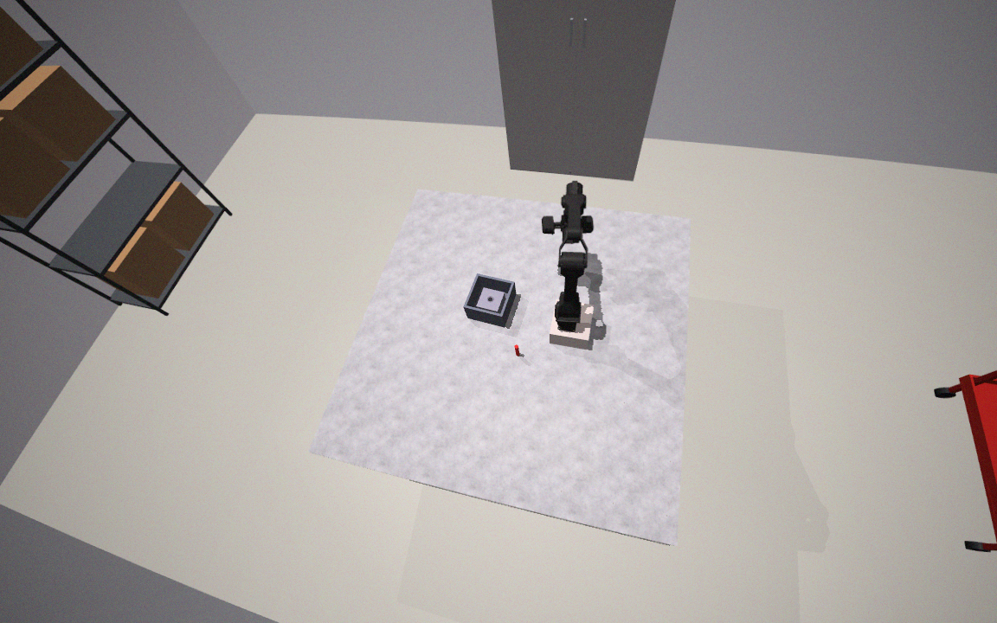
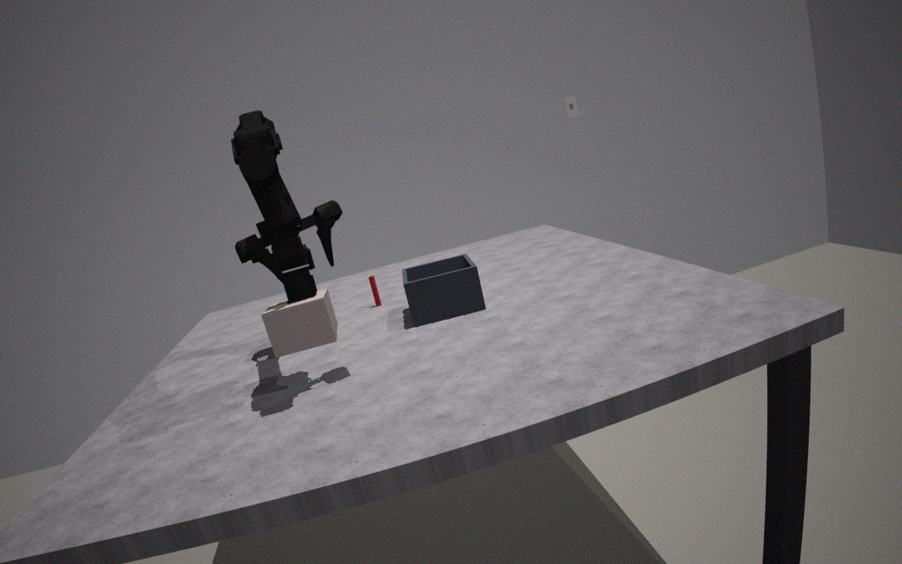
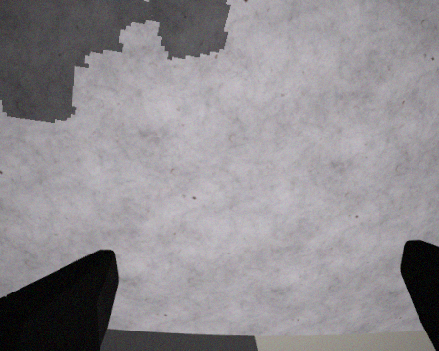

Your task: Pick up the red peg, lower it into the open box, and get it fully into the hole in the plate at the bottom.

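Note:
The red peg (image 1: 517,350) (image 2: 374,291) stands upright on the table, between the box and the arm's base and a little toward the lower edge of the top view. The dark open box (image 1: 485,313) (image 2: 444,298) stands beside it. Inside it lies a pale plate (image 1: 482,303) with a dark hole (image 1: 490,298). Nothing shows in the hole. My gripper (image 2: 308,271) (image 3: 261,262) is open and empty, raised above the table and away from the peg and the box. The wrist view shows neither of them.
The arm's pale base block (image 1: 569,337) (image 2: 300,326) stands on the grey-white table (image 1: 486,433) (image 2: 545,357). The arm's shadow falls on the table. In the wrist view, the table's edge runs along the bottom. A shelf rack, a cabinet and a red cart stand away from the table.

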Action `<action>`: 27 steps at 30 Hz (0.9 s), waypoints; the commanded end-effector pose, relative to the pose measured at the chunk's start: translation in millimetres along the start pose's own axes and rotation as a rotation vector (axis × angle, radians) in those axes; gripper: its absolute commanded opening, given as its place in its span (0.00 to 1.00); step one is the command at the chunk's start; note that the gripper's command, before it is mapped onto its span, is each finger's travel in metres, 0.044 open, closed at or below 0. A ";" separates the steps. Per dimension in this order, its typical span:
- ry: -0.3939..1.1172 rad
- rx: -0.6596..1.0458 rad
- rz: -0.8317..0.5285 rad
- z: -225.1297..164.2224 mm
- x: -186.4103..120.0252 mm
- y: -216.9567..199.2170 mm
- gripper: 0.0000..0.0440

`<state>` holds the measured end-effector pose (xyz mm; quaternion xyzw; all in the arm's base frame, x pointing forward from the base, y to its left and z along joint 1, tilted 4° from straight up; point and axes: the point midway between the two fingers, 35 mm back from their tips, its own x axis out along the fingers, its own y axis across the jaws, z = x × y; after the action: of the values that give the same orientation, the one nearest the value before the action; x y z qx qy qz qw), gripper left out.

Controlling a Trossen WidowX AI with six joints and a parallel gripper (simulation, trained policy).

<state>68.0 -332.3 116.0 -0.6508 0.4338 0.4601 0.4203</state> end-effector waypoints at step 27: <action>0.091 -0.873 -0.030 32.1 -55.4 -182.8 1.00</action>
<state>212.9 -257.3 183.8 -0.7876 0.2349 0.5545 0.1300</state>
